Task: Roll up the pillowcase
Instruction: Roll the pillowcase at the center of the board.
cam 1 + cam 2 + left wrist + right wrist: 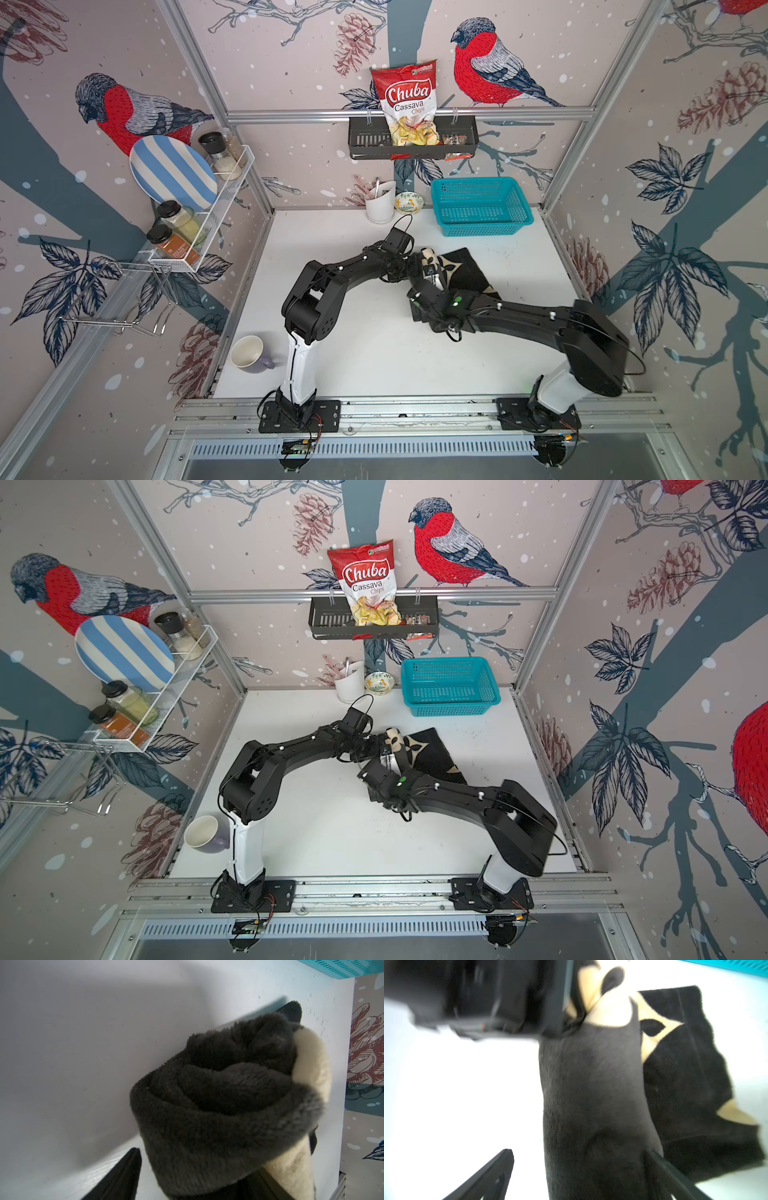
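Lying half-rolled — plush black pillowcase (469, 270), cream motifs.

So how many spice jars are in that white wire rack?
4: black-topped grinder and clear shaker at the far end, pale-green jar and orange jar at the near end; others may be hidden.

A white desk (374, 361) sits inside walls papered with red-breasted birds and pine cones. At its far edge a teal basket (482, 227) stands beside a small painted bowl (409, 203) and a white utensil holder (379, 210) with a few handles poking out. A lilac mug (249, 353) stands upright at the near left corner. On the back wall a black shelf (365, 141) holds a red bag of cassava chips (409, 104). The white wire rack (239, 176) on the left wall carries a blue-striped plate (172, 172) and several spice jars (183, 222).
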Robot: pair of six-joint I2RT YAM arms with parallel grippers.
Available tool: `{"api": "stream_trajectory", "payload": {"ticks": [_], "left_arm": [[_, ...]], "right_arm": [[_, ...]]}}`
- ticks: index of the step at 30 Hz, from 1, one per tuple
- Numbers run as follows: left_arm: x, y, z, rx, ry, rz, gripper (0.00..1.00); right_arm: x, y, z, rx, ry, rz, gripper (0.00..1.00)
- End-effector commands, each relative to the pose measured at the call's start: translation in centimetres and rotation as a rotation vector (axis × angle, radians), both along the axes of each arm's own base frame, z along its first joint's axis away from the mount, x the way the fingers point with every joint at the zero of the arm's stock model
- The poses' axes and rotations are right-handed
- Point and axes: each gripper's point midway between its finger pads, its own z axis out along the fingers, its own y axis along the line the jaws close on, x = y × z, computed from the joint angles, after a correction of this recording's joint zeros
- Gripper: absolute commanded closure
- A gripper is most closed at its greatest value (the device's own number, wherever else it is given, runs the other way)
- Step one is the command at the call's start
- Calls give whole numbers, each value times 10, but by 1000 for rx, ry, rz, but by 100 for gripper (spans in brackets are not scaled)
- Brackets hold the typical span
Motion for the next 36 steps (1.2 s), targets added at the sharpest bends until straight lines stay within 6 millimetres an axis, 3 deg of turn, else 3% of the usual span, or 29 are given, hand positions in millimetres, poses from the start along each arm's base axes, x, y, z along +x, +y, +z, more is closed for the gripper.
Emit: {"api": "stream_trajectory", "payload": {"ticks": [1, 4, 6, 8, 12, 17, 19, 22, 27, 33, 36], "left_arm": [[-13, 5, -11, 46, 49, -14, 26], [-14, 6, -10, 50, 49, -13, 26], [-13, 8, -8, 50, 44, -12, 26], [-12, 11, -4, 56, 34, -9, 26], [-4, 28, 14, 67, -3, 14, 23], [6, 59, 39, 80, -58, 51, 21], [9, 70, 45, 81, -72, 70, 20], [11, 73, 49, 76, -81, 75, 20], [8, 54, 48, 21, -70, 58, 20], [-2, 3, 38, -18, -49, -6, 20], [-8, -18, 21, -11, -11, -33, 21]], "right_arm": [[-2, -19, -11, -318, -91, 8, 0], [-6, -10, -33, -399, -78, 36, 12], [-9, -4, -46, -407, -44, 52, 38], [-15, 9, -51, -379, -20, 84, 69], [-29, 41, -48, -251, 27, 160, 100], [-39, 68, -30, 63, 125, 223, 100], [-38, 68, -20, 207, 169, 225, 100], [-32, 51, -15, 429, 260, 190, 100], [-22, 12, -10, 753, 379, 110, 100], [-14, -33, -16, 1007, 457, -13, 97], [-11, -51, -20, 1080, 470, -58, 87]]}}
